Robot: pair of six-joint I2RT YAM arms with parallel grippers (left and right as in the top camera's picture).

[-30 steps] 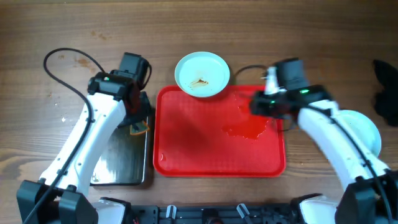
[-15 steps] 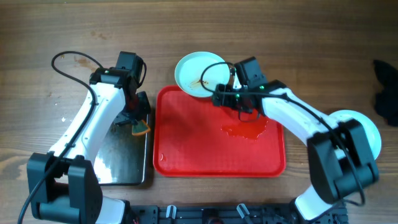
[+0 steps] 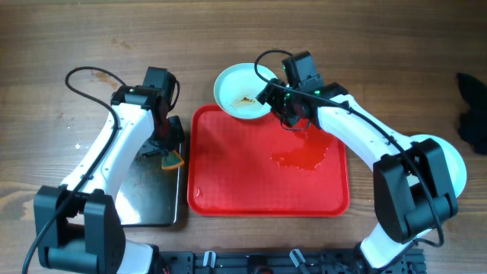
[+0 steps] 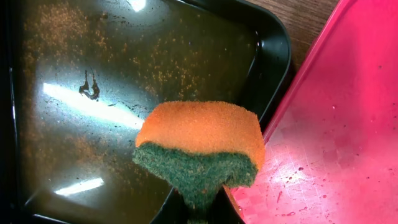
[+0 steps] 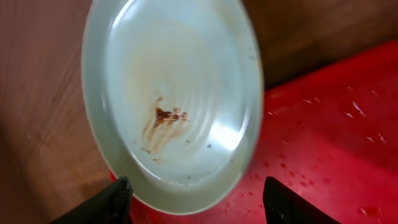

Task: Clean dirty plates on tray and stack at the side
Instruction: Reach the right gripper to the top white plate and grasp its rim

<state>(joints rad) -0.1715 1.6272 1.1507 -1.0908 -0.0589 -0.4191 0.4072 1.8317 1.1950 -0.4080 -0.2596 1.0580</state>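
Observation:
A pale plate (image 3: 240, 91) with a brown smear rests on the far rim of the red tray (image 3: 251, 183), half over the wood. It fills the right wrist view (image 5: 171, 99). My right gripper (image 3: 275, 101) is open, its fingers spread just short of the plate's near edge (image 5: 196, 202). Another pale plate (image 3: 449, 156) lies at the right, partly under the right arm. My left gripper (image 3: 169, 154) is shut on an orange-and-green sponge (image 4: 199, 146), held over the black tray's right edge beside the red tray (image 4: 336, 124).
The black glossy tray (image 3: 148, 194) lies left of the red tray and is wet with brown specks (image 4: 93, 93). A puddle of water (image 3: 304, 158) sits on the red tray. A dark object (image 3: 472, 114) lies at the far right edge.
My right arm swung left from the tray's right corner to the plate on the far rim and now faces it. My left gripper with the sponge moved slightly down.

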